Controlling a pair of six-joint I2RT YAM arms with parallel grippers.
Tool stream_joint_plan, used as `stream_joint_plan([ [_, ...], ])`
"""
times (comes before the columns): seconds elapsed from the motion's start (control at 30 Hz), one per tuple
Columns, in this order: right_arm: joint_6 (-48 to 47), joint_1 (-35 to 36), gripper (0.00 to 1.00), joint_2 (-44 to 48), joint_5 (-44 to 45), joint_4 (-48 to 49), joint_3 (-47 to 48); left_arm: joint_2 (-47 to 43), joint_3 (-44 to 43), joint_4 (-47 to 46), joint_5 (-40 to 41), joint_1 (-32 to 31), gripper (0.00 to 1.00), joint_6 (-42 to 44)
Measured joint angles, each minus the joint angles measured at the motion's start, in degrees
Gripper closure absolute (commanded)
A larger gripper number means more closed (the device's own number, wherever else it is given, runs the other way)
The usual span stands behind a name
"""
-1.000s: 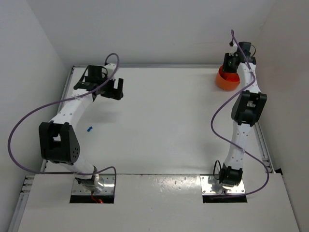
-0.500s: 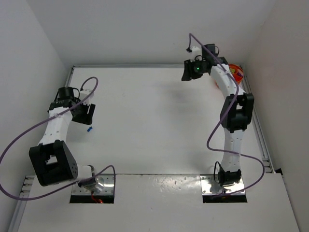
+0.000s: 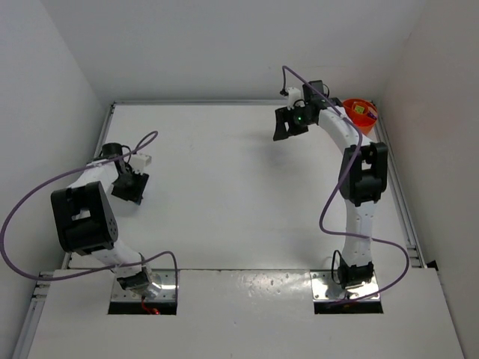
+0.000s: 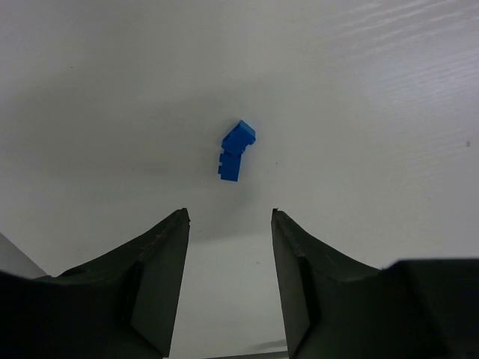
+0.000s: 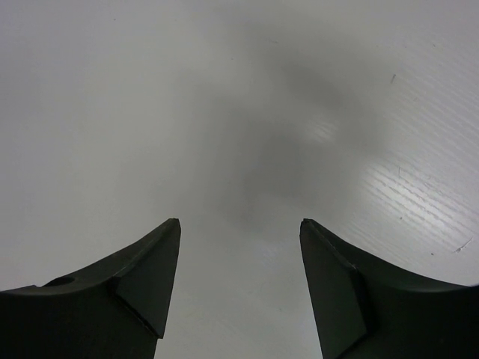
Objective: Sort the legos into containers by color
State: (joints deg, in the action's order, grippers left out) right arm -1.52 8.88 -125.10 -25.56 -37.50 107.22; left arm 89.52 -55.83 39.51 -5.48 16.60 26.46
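A small blue lego (image 4: 237,149) lies on the white table, just beyond the tips of my left gripper (image 4: 230,213). That gripper is open and empty and hangs above the brick. In the top view the left gripper (image 3: 127,185) is at the table's left side, and I cannot make out the blue lego there. The round orange container (image 3: 360,112) stands in the far right corner with small bricks inside. My right gripper (image 3: 284,124) is open and empty, to the left of the container, and over bare table in the right wrist view (image 5: 239,222).
White walls enclose the table on the left, back and right. A metal rail (image 3: 102,138) runs along the left edge, close to the left gripper. Purple cables loop off both arms.
The left gripper has swung from the far left toward the near left, to the blue lego's spot. The right gripper has moved left, off the orange container, which the right arm still partly hides.
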Motion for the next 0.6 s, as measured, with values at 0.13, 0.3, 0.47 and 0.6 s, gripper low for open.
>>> stream_joint_plan([
  [0.13, 0.00, 0.55, 0.35, 0.02, 0.09, 0.57, 0.00, 4.50, -0.02, -2.86, 1.51, 0.00, 0.56, -0.09],
  [0.3, 0.00, 0.66, 0.35, 0.33, 0.11, 1.05, 0.00, 8.11, -0.07, -4.83, 2.16, 0.00, 0.56, 0.02],
  [0.47, -0.02, 1.03, 0.35, 0.66, 0.26, 1.07, 0.00, 8.50, -0.35, -5.20, 2.12, -0.04, 0.57, -0.17],
  [0.6, -0.11, 1.36, 0.35, 0.70, 0.31, 1.09, 0.00, 9.07, -1.03, -5.25, 2.05, -0.44, 0.60, -0.48],
])
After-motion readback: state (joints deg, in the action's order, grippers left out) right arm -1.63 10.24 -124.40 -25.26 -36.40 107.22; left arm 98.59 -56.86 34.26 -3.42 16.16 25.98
